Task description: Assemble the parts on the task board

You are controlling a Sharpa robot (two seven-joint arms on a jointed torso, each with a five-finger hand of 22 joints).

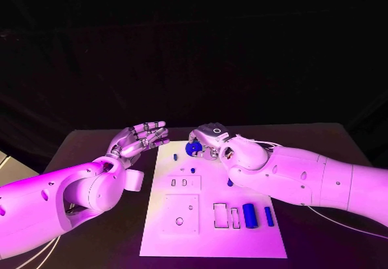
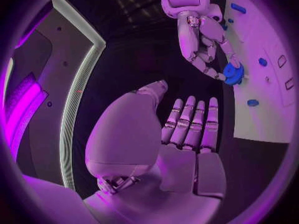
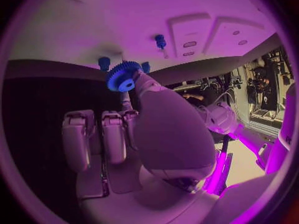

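Right hand in the head view holds a blue gear at the far end of the task board, a little left of the middle of its far edge. Left hand hangs beside the board's left edge, off the plate, fingers spread and holding nothing. 2 small blue pegs stand on the board just nearer than the gear, and 2 blue cylinders lie near the right edge with their long axes running far-to-near. My guess is the gear goes onto 1 of those pegs, so the right hand, being nearer, has a short move toward the near edge over bare plate.

From the left wrist, the left hand's fingers lie straight and apart over black table, while the right hand pinches the gear at the board's edge.

From the right wrist, the gear sits between the right hand's thumb and a finger, its bore visible; a peg stands just beyond it.
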